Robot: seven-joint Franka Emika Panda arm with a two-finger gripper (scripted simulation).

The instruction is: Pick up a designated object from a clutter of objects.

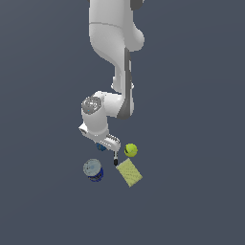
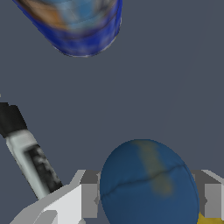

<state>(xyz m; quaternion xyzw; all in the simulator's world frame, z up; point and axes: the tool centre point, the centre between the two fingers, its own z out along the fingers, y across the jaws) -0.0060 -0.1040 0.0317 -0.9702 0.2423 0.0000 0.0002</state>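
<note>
The designated object, a small dark blue ball (image 2: 148, 183) with a faint yellow-orange streak, fills the gap of my gripper (image 2: 149, 199) in the wrist view. Both grey fingers (image 2: 89, 197) press against its sides, so the gripper is shut on it. In the exterior view the hand (image 1: 103, 143) is low over the floor and hides most of the blue ball (image 1: 101, 147). The rest of the clutter of objects lies close around it.
A blue can with a silver top (image 1: 93, 170) (image 2: 81, 26) stands by the hand. A black-white marker (image 1: 116, 160) (image 2: 28, 162), a yellow-green tennis ball (image 1: 130, 150) and a pale yellow sponge (image 1: 129, 172) lie towards the exterior view's right. An orange-yellow bit (image 2: 203, 218) shows behind one finger.
</note>
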